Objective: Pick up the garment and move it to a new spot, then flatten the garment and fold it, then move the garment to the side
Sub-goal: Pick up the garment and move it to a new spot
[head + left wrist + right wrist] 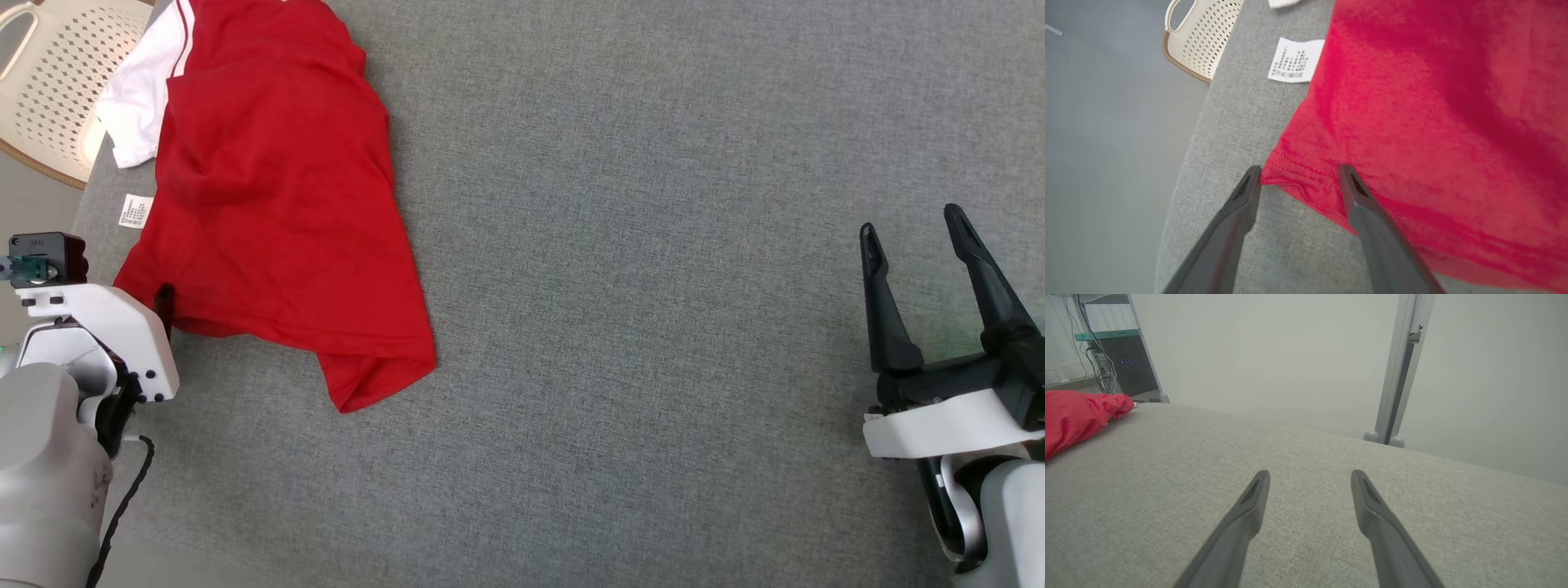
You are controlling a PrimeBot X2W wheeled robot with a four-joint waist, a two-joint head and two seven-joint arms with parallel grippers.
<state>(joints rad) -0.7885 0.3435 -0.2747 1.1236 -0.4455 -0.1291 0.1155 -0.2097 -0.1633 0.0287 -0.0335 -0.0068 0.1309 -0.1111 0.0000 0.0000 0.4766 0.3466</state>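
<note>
The garment [277, 196] is a red shirt with a white sleeve [143, 90], lying loosely folded at the left of the grey table. Its care label [135, 210] sticks out on the left side. My left gripper [1299, 173] is open at the garment's near-left hem corner [1294, 173], one fingertip on the table beside the corner and the other over the red cloth. In the head view one dark fingertip [164, 302] shows at that hem. My right gripper [914, 245] hangs open over bare table at the far right, with nothing between its fingers [1255, 498].
A cream perforated basket [49, 82] stands off the table's left edge [1184, 171], beyond which lies grey floor. A metal post [1396, 375] and a shelf with cables [1106, 355] stand behind the table. Wide grey tabletop [653, 327] stretches between the garment and my right gripper.
</note>
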